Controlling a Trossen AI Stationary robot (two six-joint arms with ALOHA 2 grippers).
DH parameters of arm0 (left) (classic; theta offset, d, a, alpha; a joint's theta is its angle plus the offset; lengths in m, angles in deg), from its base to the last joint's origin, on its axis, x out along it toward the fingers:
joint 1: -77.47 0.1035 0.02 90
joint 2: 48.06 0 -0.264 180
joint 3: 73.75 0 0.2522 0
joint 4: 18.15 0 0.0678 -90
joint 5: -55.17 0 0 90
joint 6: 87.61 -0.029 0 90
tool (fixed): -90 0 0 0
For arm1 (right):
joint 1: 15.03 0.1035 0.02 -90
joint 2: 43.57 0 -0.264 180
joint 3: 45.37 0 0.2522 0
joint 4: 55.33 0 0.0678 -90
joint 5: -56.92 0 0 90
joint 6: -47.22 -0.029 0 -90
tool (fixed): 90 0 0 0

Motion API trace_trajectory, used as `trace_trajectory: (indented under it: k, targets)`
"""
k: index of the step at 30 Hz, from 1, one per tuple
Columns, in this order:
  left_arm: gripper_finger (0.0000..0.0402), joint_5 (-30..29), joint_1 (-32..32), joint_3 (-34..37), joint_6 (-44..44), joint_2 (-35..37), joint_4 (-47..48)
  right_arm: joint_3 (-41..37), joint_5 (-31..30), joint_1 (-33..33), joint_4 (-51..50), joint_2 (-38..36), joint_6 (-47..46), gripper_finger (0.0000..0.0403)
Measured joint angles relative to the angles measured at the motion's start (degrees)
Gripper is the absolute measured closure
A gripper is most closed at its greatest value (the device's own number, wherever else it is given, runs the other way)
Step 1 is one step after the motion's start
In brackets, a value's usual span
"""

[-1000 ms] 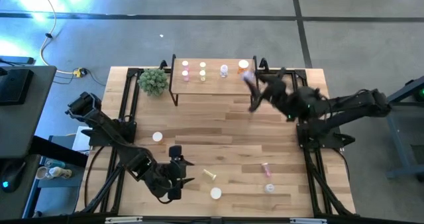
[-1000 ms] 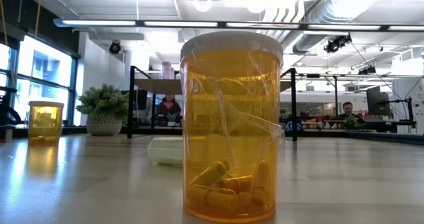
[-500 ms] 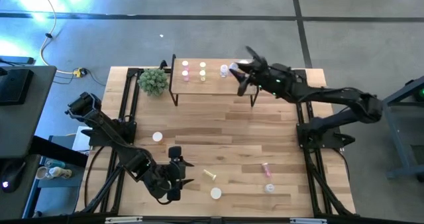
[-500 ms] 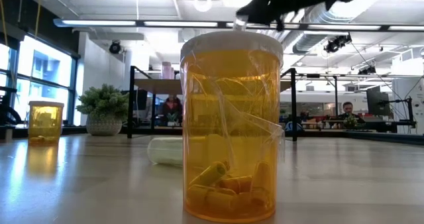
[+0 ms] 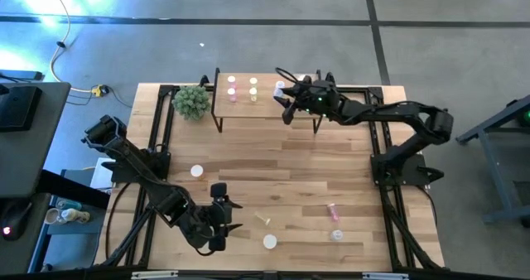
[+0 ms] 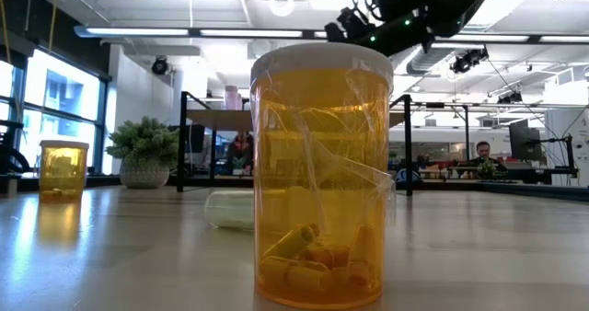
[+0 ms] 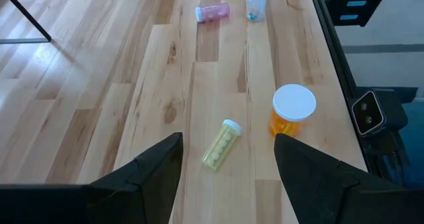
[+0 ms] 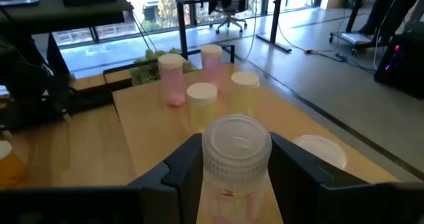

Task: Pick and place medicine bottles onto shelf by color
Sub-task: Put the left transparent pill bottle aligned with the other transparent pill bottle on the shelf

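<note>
Clear bottle [image 8: 235,159] pinched between the right gripper's [image 5: 286,96] fingers [image 8: 175,171] above the shelf [image 5: 265,103], where we see two pink bottles [image 8: 172,79] and two yellow-green ones [image 8: 202,105] just ahead of it; the left gripper [image 7: 225,161], partly open, hovers over a fallen yellow-green bottle [image 7: 221,143].

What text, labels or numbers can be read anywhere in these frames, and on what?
None can be read.
The clear bottle between the right gripper fingers bears small red marks, too blurred to read.
The orange bottle in the low view has a clear film, with no print legible.
</note>
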Motion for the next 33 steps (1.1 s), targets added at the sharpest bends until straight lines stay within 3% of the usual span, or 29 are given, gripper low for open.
trace_trajectory:
  k: [7,19,33]
  targets:
    - [0.0174,0.0,0.0,0.0,0.1,0.0,0.0,1.8,0.3,-0.3,-1.7,4.0,1.4,0.0265]
    - [0.0174,0.0,0.0,0.0,0.1,0.0,0.0,1.9,-0.9,-0.1,-3.2,4.3,1.1,0.0265]
    - [0.0174,0.0,0.0,0.0,0.0,0.0,0.1,2.0,-6.5,1.4,-4.9,4.2,1.1,0.0265]
